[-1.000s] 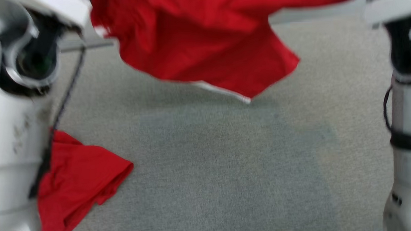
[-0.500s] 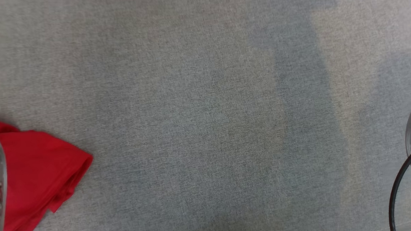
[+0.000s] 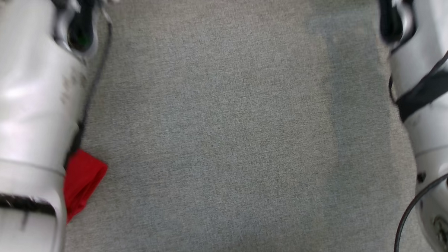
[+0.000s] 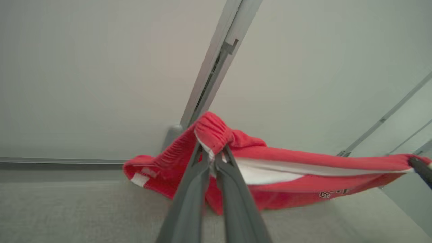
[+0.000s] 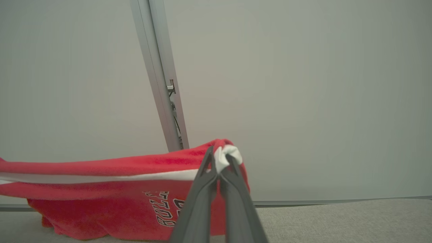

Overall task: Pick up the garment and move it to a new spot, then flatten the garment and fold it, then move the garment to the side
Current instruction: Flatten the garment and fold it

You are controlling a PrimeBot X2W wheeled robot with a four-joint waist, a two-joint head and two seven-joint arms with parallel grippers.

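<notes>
The garment (image 4: pixel 290 190) is red with a white band and dark lettering, and it hangs stretched between my two grippers above the grey surface. In the left wrist view my left gripper (image 4: pixel 212 153) is shut on a bunched, elastic-looking red edge. At that view's far right edge, a dark fingertip of the other gripper (image 4: pixel 420 167) holds the opposite end. In the right wrist view my right gripper (image 5: pixel 219 157) is shut on a red and white corner of the garment (image 5: pixel 101 202). Its lower edge sags close to the surface. The head view has my pale left forearm (image 3: pixel 26 110) and right forearm (image 3: pixel 431 96) at its sides.
A grey fabric surface (image 3: pixel 224 141) spreads between the forearms. A separate piece of red cloth (image 3: pixel 82 181) lies on it at the lower left, partly under my left forearm. Behind the surface stands a pale wall with a grey upright post (image 5: pixel 162 94).
My grippers have come down, and the hanging garment has left the top of the head view. Both forearms now stand at its sides again. The red cloth on the surface lies as before.
</notes>
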